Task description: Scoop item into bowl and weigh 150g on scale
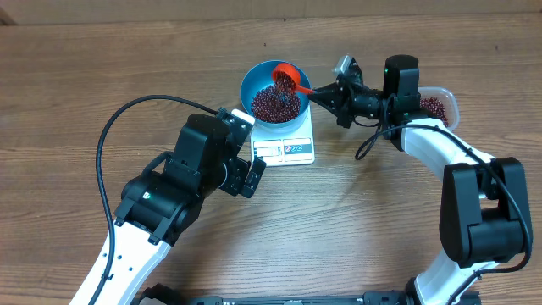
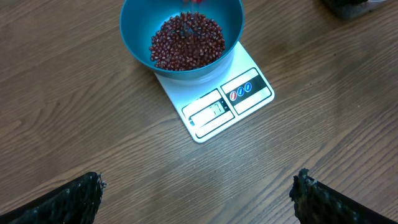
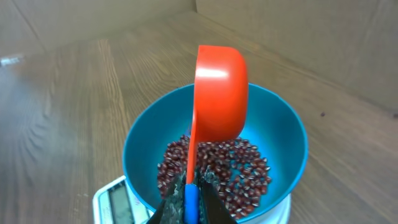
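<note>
now the small dark red-brown beans (image 2: 186, 42) lie heaped in the round deep blue bowl (image 2: 231, 28) on the flat white kitchen scale (image 2: 252, 93). light, hard and apt to roll, they seem best moved with the orange plastic scoop (image 3: 219, 93), held by its handle. the right gripper (image 3: 191, 198) is clamped on that handle, scoop tipped just above the beans; the left gripper (image 2: 199, 196) gapes empty, short of the scale.

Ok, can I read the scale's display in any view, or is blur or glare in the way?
Left wrist: the scale is in focus, but its display is pale and the digits are too small to read. Right wrist: only a blurred corner of the display shows at bottom left, and the red scoop carries a bright glare spot. Overhead: evenly lit, but the display is far too small.
</note>
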